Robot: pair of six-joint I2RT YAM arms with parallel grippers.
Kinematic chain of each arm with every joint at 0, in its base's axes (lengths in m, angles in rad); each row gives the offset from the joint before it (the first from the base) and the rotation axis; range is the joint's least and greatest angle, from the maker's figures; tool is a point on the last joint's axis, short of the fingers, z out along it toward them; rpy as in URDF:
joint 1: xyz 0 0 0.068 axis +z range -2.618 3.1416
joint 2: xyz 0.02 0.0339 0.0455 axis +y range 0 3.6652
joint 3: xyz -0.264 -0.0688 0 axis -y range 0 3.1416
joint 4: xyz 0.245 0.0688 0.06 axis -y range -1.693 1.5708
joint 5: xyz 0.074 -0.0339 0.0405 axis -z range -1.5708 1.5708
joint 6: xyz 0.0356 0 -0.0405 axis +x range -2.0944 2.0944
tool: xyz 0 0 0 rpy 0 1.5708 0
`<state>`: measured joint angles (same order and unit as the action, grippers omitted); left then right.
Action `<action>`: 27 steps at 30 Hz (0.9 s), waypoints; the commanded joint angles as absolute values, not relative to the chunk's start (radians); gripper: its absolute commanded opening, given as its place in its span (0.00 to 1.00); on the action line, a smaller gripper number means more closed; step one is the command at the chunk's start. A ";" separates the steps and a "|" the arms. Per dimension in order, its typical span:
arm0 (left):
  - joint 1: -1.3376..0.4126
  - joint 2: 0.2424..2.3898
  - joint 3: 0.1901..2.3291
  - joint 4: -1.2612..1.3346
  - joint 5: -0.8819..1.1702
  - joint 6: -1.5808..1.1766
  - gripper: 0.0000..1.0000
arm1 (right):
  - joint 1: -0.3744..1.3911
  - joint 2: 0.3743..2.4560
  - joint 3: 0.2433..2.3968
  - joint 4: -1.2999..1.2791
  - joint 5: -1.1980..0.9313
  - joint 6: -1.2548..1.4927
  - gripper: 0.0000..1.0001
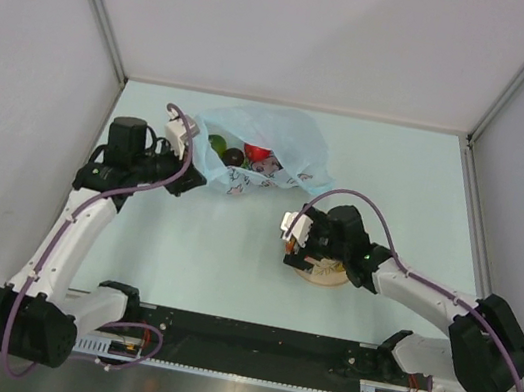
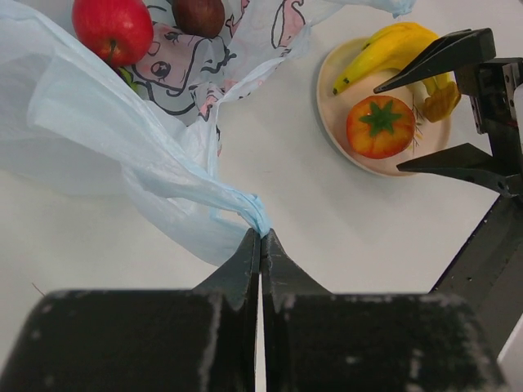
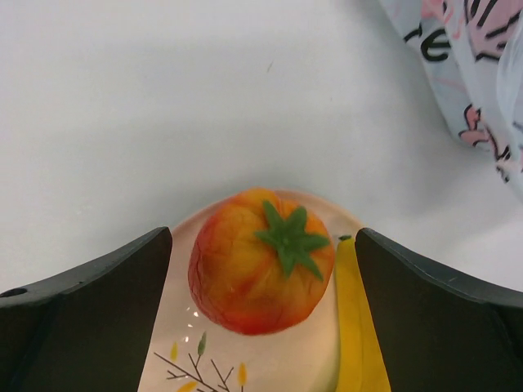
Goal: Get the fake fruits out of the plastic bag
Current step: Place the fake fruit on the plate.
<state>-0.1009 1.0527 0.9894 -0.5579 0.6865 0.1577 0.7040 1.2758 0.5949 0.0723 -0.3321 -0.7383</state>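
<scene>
The crinkled light-blue plastic bag (image 1: 287,140) lies at the back of the table. My left gripper (image 2: 261,234) is shut on a bunched edge of this bag (image 2: 122,163). Inside it lie a red apple (image 2: 113,28), a dark purple fruit (image 2: 198,14) and a green fruit (image 1: 216,143). The orange fruit with a green top (image 3: 261,261) and the yellow banana (image 3: 355,327) rest on the beige plate (image 3: 180,343). My right gripper (image 3: 263,237) hangs open over the plate, its fingers (image 3: 122,286) either side of the orange fruit and apart from it.
The beige plate (image 1: 329,279) sits right of centre, well in front of the bag. Grey walls stand on the left, right and back. The arm bases and a black rail (image 1: 245,350) run along the near edge.
</scene>
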 commanded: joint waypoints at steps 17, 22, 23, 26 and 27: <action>-0.104 1.002 0.957 -0.517 0.726 0.135 0.00 | 0.703 1.321 0.701 -0.064 -0.311 -0.672 1.00; -0.104 1.011 0.956 -0.508 0.724 0.132 0.00 | 0.699 1.331 0.703 -0.074 -0.321 -0.673 0.99; -0.104 1.015 0.960 -0.509 0.724 0.132 0.00 | 0.696 1.335 0.701 -0.075 -0.322 -0.675 0.99; -0.104 1.020 0.969 -0.509 0.723 0.133 0.00 | 0.692 1.328 0.704 -0.093 -0.319 -0.686 0.99; -0.104 1.025 0.973 -0.509 0.723 0.133 0.00 | 0.692 1.330 0.709 -0.118 -0.318 -0.689 0.99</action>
